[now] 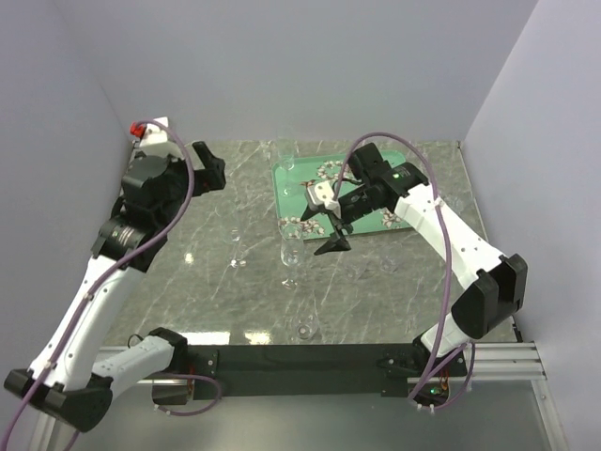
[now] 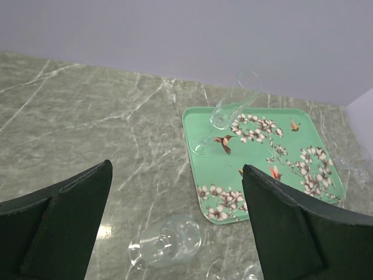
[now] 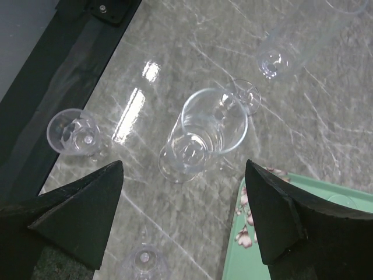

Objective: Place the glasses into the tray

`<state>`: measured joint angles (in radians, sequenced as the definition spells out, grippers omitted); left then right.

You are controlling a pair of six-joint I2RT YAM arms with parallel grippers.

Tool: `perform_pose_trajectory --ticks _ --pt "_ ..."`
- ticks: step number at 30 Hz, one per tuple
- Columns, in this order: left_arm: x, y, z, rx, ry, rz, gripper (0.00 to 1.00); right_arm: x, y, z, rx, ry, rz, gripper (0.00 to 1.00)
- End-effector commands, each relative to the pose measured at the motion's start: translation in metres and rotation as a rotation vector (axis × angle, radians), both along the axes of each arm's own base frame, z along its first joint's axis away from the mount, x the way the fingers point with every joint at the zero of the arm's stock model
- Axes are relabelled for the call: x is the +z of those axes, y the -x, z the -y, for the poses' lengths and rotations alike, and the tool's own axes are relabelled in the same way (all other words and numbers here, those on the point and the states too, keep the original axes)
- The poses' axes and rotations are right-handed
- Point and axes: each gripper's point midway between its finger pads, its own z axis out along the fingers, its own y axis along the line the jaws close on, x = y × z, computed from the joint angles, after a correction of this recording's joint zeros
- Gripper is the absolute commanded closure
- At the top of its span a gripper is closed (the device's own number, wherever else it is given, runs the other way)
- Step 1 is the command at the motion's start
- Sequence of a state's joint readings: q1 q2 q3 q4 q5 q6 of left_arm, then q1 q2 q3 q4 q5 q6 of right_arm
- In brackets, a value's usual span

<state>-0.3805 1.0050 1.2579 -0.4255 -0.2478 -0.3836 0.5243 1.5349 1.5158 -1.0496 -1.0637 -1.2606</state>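
The teal tray with white flowers lies at the back of the marble table. One stemmed glass stands on the tray's left side. My left gripper hovers open and empty, left of the tray, above a clear glass on the table. My right gripper hangs open and empty over the tray's front-left corner. Just ahead of it a tall clear glass stands on the table. Other glasses stand on the marble around it.
Grey walls close the table at the back and on both sides. A black rail with the arm bases runs along the near edge. A small glass stands close to that rail. Another glass is to the left.
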Motion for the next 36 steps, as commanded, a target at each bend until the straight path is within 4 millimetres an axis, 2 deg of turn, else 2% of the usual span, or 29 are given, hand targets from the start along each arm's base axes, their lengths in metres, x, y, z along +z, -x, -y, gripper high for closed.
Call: perform_pose_trajectory --ticks 1,9,17,20,26,27,31,34,36 --pt "0.016 0.01 -0.015 0.059 0.038 0.079 0.01 -0.001 -0.009 -0.016 -0.022 0.001 0.014 0.09" --pt "0.013 0.023 -0.023 0.078 0.051 0.089 0.01 -0.012 -0.003 -0.044 0.004 0.027 -0.012 0.09" --pt "0.01 0.031 -0.028 0.091 0.059 0.096 0.01 -0.02 0.001 -0.057 -0.003 0.037 -0.035 0.11" --pt "0.009 0.031 -0.029 0.094 0.057 0.093 0.01 -0.023 0.0 -0.059 -0.009 0.041 -0.043 0.16" --pt "0.009 0.032 -0.031 0.1 0.052 0.098 0.01 -0.026 -0.004 -0.057 -0.024 0.066 -0.028 0.37" --pt "0.01 0.032 -0.031 0.1 0.055 0.101 0.01 -0.026 -0.004 -0.057 -0.024 0.065 -0.029 0.44" --pt "0.009 0.032 -0.03 0.098 0.052 0.098 0.01 -0.022 -0.005 -0.057 -0.033 0.06 -0.025 0.55" --pt "0.01 0.032 -0.029 0.088 0.051 0.102 0.01 -0.006 -0.01 -0.061 -0.068 0.032 -0.03 0.61" --pt "0.012 0.032 -0.028 0.085 0.053 0.111 0.01 0.012 -0.016 -0.065 -0.085 -0.008 -0.018 0.65"
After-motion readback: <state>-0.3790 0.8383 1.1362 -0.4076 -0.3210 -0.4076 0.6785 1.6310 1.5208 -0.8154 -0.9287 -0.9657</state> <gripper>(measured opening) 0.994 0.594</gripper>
